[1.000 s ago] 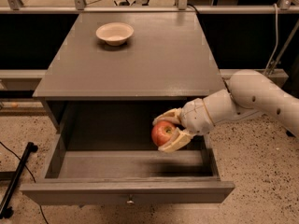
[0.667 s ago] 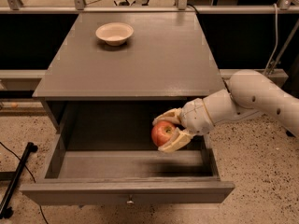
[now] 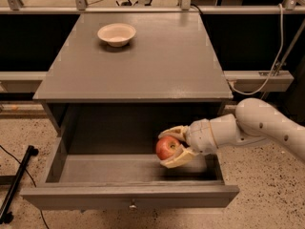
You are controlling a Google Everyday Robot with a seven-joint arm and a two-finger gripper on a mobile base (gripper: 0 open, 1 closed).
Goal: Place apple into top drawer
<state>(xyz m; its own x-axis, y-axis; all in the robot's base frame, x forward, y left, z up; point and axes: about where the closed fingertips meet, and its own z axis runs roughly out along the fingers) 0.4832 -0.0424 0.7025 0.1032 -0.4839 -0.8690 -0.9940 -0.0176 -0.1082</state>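
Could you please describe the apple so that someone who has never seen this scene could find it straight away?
Find the grey cabinet, whose top drawer stands pulled open. Over the drawer's right part the gripper, reaching in from the right, holds the apple. It is the only round red thing; the bowl on the cabinet top is cream-white.

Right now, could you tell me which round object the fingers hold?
The red apple, clamped in the gripper over the open top drawer; the cream bowl sits far off.
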